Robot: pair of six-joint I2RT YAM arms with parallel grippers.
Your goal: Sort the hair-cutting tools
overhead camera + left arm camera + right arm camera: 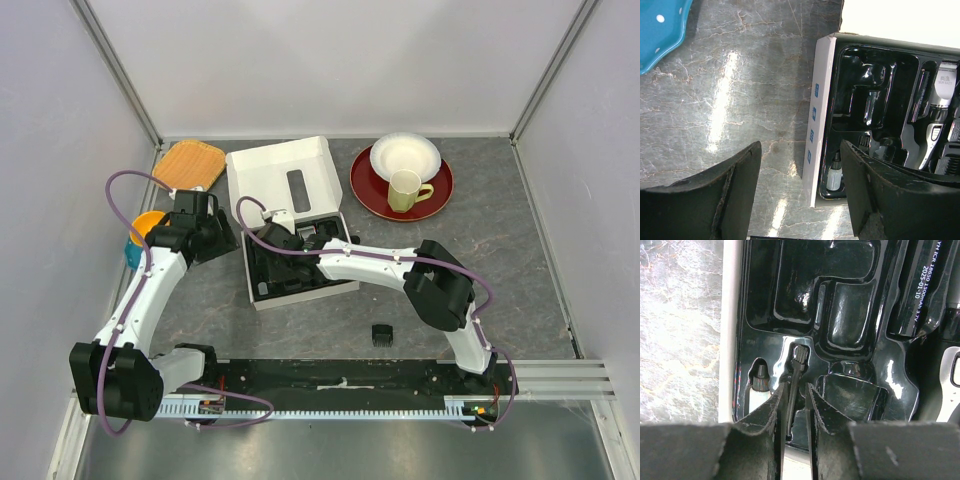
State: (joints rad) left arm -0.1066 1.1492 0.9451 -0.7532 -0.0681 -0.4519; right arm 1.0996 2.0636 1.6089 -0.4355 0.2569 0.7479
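Note:
The thin black cleaning brush [796,374] lies in a narrow slot of the black moulded tray [850,270], bristles pointing away from me. My right gripper [797,390] straddles its handle with the jaws slightly open; the handle leans on the left finger and a gap shows at the right one. The black and silver clipper [941,95] rests in the tray's right side. One small black comb attachment [381,333] sits on the table near the front rail. My left gripper [800,150] hangs open and empty over the table, beside the white box's left wall [819,125].
A small white bottle [759,390] stands in the slot left of the brush. The box lid [280,165] lies open behind the tray. A wooden plate [188,165] and a blue bowl [660,30] are at the left; a red plate [435,195] with a white bowl and mug at the back right.

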